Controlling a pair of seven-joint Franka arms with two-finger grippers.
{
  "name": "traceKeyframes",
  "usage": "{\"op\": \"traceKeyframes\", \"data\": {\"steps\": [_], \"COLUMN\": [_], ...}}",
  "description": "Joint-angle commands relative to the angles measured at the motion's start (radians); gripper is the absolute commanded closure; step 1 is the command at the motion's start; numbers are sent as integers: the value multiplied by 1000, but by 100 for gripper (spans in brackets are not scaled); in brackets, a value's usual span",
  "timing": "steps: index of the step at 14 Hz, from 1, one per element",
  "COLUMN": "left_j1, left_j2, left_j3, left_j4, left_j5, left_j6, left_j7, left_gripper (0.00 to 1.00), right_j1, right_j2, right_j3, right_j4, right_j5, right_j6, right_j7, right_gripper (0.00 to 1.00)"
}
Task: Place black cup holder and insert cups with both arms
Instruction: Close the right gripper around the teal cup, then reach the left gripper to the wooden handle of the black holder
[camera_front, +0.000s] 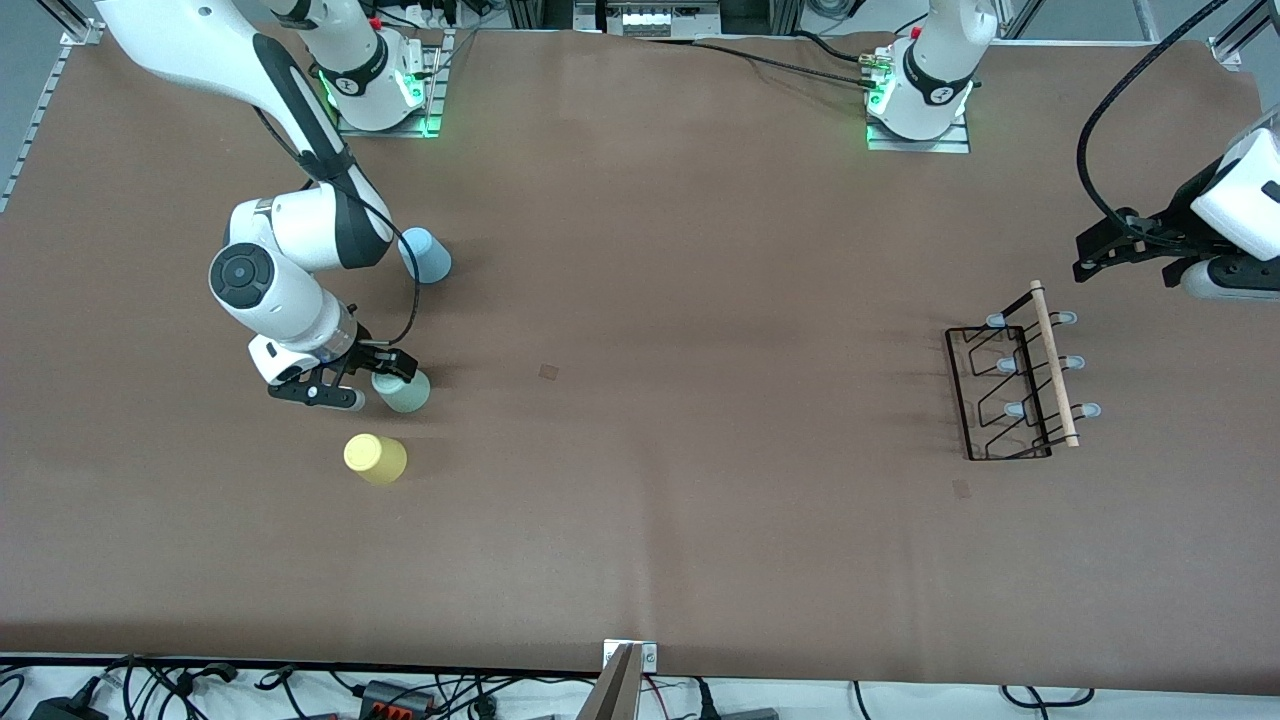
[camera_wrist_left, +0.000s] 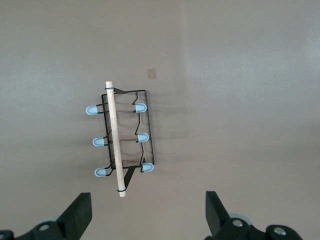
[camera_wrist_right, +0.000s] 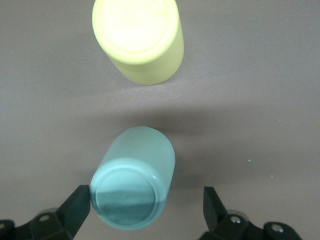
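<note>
Green cup first, rack standing ready at the left arm's end.

Front view: right gripper (camera_front: 345, 383) sits low beside the pale green cup (camera_front: 403, 390), cup at its 3 o'clock; the yellow cup (camera_front: 376, 459) lies nearer the camera, the light blue cup (camera_front: 427, 255) farther. The black cup holder (camera_front: 1010, 382) stands at 7 o'clock of the left gripper (camera_front: 1125, 245).
Left wrist view: fingers spread, holding nothing, holder ahead between them.
Right wrist view: fingers (camera_wrist_right: 77, 207) spread, one touching the green cup; centre before closing, I judge.

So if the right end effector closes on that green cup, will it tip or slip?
The pale green cup stands upside down on its wide rim, so it probably resists tipping. Its smooth tapered wall may slide within the right end effector, whose fingers are open beside it. It looks light.
</note>
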Motion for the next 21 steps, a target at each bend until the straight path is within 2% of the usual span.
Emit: {"op": "traceKeyframes", "data": {"steps": [1, 9, 12, 14, 17, 21], "left_j1": [-2, -2, -4, 4, 27, 74], "left_j2": [8, 10, 94, 146, 207, 204], "left_j3": [-4, -18, -22, -19, -18, -18], "left_j4": [28, 28, 19, 23, -13, -188], "left_j5": [10, 6, 19, 28, 102, 107], "left_j6": [-24, -29, -105, -95, 38, 262], "left_j7": [-6, -4, -7, -7, -1, 14], "left_gripper": [0, 0, 0, 0, 0, 0], "right_j1": [-4, 10, 25, 24, 19, 11], "right_j2": [13, 71, 73, 73, 77, 79], "right_j3": [4, 6, 6, 6, 6, 4], "right_j4": [8, 12, 12, 12, 12, 11], "right_j5": [-7, -7, -7, -7, -11, -37], "right_j6": [5, 77, 77, 77, 77, 77], "right_j7": [12, 11, 9, 0, -6, -14], "right_gripper": [0, 0, 0, 0, 5, 4]}}
